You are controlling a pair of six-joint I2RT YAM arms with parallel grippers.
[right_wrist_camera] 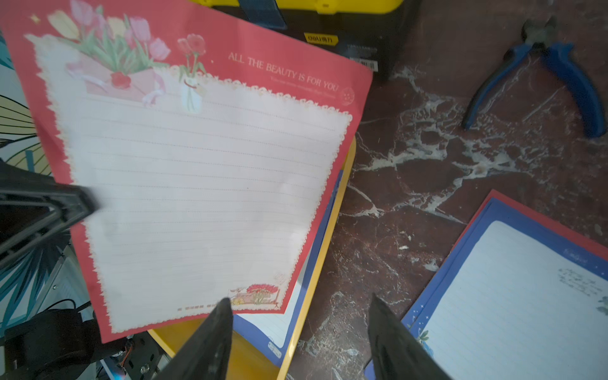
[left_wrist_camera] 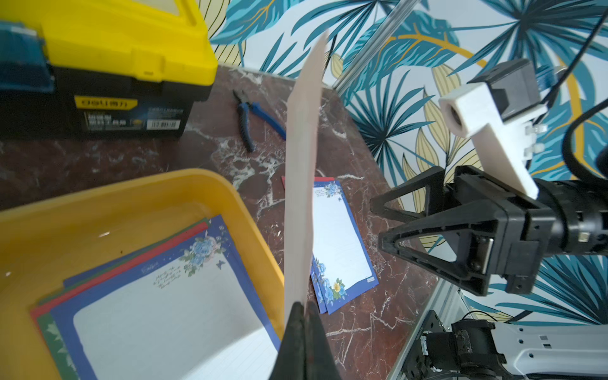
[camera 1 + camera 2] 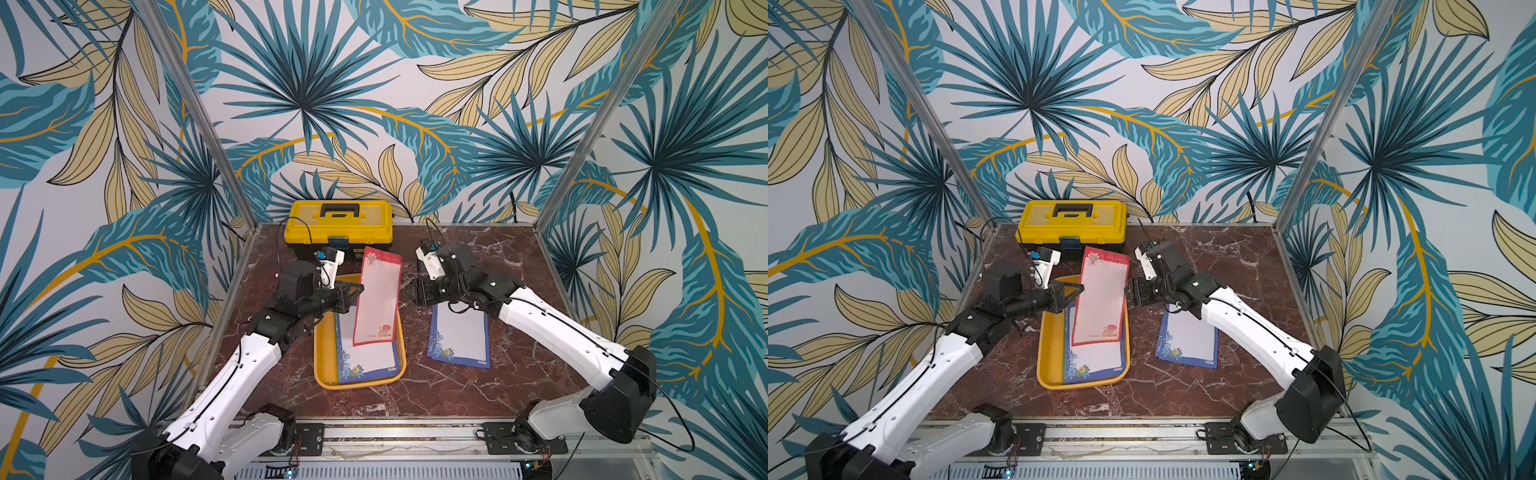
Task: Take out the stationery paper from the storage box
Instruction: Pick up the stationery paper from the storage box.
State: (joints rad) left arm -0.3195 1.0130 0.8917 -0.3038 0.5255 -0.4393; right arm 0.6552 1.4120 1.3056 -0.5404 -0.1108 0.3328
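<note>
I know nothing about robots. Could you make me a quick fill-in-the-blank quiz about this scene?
The left gripper pinches a stationery sheet with a ____ border.
The right gripper is ____.
The top sheet in the storage box has a ____ floral border.
The toolbox has a ____ lid.
Missing words: red; open; blue; yellow.

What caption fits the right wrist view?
Left hand holds a red-bordered sheet over the storage box; right hand open beside it.
</note>
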